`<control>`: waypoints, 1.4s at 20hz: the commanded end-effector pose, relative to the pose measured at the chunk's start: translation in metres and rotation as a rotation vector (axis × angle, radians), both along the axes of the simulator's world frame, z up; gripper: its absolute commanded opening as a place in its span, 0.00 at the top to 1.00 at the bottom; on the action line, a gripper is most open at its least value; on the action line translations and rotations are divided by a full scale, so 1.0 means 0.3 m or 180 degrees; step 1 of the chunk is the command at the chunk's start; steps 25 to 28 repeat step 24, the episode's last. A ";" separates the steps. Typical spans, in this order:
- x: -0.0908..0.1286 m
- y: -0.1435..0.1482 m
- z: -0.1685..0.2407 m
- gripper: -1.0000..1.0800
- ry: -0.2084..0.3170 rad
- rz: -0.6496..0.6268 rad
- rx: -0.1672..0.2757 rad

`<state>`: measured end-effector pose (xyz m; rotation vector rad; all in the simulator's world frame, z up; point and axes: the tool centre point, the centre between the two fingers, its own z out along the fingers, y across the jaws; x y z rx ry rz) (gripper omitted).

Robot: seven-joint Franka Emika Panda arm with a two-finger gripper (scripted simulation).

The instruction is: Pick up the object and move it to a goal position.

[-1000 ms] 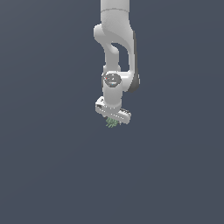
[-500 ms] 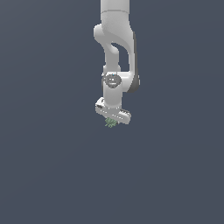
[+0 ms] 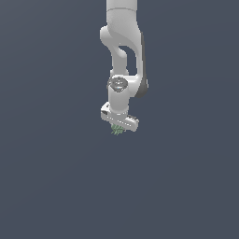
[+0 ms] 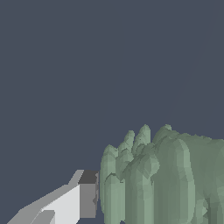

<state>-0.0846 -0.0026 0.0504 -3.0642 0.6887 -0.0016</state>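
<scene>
Plain grey backdrop; one gripper (image 3: 117, 129) pinches one green object (image 3: 116, 130).

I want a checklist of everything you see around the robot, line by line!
Surface: plain dark grey all round; no table edge seen.
Job's things: green object with pale streaks, just under the hand; no goal marker seen.
Clutter: nothing seen.
Grippers: white hand points down; one finger sits right beside the object; the other finger is not seen, so the grip cannot be judged.
Cables: nothing seen.
Surroundings: white arm comes down from above; nothing else seen.
</scene>
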 end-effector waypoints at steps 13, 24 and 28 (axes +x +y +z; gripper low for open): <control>-0.132 -0.245 0.206 1.00 0.0001 -0.0006 0.0004; -0.179 -0.348 0.291 1.00 0.0004 -0.0008 0.0001; -0.179 -0.348 0.291 1.00 0.0004 -0.0008 0.0001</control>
